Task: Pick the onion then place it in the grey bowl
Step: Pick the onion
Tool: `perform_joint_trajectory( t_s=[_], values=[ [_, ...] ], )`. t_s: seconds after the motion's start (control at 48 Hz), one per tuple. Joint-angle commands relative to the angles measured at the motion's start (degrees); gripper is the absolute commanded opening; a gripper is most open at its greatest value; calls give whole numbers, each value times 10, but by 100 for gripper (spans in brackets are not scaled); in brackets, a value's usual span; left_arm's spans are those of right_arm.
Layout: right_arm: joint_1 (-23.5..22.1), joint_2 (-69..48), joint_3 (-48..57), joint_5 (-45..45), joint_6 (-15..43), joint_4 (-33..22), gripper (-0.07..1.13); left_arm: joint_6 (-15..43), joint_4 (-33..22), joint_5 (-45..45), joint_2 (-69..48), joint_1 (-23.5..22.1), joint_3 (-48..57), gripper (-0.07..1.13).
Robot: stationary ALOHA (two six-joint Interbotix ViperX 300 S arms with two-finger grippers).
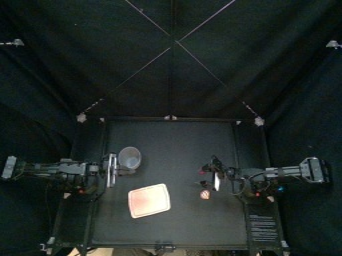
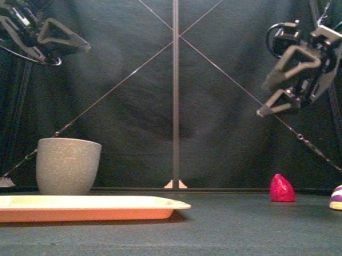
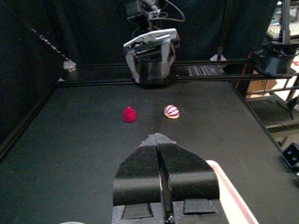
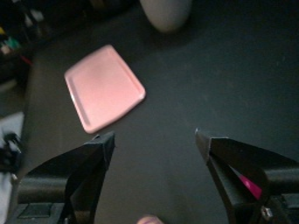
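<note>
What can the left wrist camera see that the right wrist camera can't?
Only the left wrist view clearly shows the striped onion and the red toy, apart on the black table, plus the right gripper from outside. The right wrist view has just pinkish slivers near its jaws. Only the right wrist view shows the grey bowl and the whole pink tray. Both show the table and their own jaws: left gripper shut, right open.
</note>
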Motion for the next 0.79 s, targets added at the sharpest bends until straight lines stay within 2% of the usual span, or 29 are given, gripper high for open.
perform_joint_trajectory(
  t_s=[0.021,0.188,0.333,0.562,0.792],
  values=[
    [19,25,-6,48,1,-41,104,-1,2,-3,1,4,-7,5],
    [62,68,-24,145,1,-81,104,-1,0,-3,2,12,-8,5],
    [87,96,-40,213,1,-84,104,-2,-2,-3,2,16,-7,5],
    [120,147,-54,224,4,-78,104,-2,-2,-3,1,19,-6,5],
    [134,211,-69,224,10,-73,103,-2,-2,-1,2,22,-4,5]
  ],
)
